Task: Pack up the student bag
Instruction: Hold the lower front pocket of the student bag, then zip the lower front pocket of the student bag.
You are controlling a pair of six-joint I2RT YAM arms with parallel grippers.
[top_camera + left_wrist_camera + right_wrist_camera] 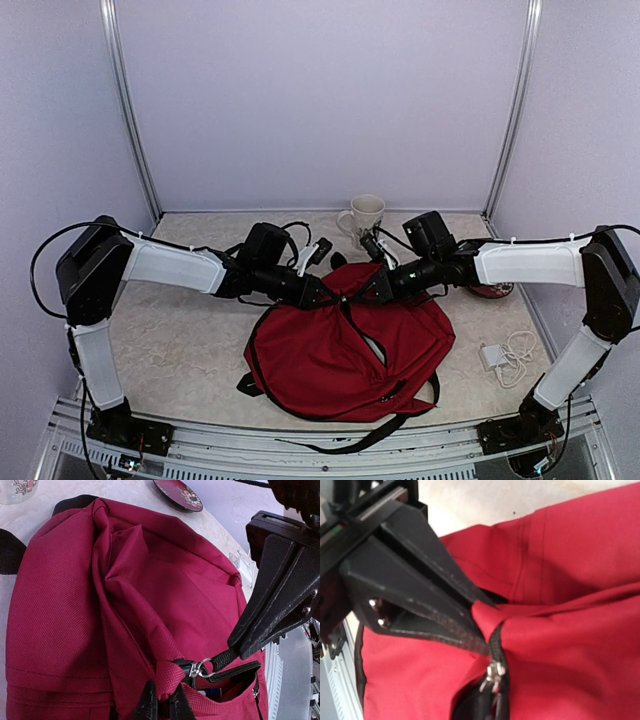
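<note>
The student bag (330, 365) lies on the table, dark red with black straps (360, 437). My left gripper (326, 292) is shut on a raised fold of its red fabric (167, 677), right beside the zipper slider (199, 669). In the left wrist view, my right gripper (239, 647) is shut on the black zipper pull strap (224, 658) and holds it taut. The pocket mouth (225, 687) gapes, with something blue and white inside. In the right wrist view, the left gripper (482, 625) pinches the fold above the zipper sliders (492, 672). The right gripper's own fingers do not show there.
A white mug (366, 213) stands behind the bag at the back of the table (180, 335). A red patterned plate (492, 291) lies under the right arm. A white charger with its coiled cable (505, 358) lies at the right. A small black object (338, 260) sits behind the grippers.
</note>
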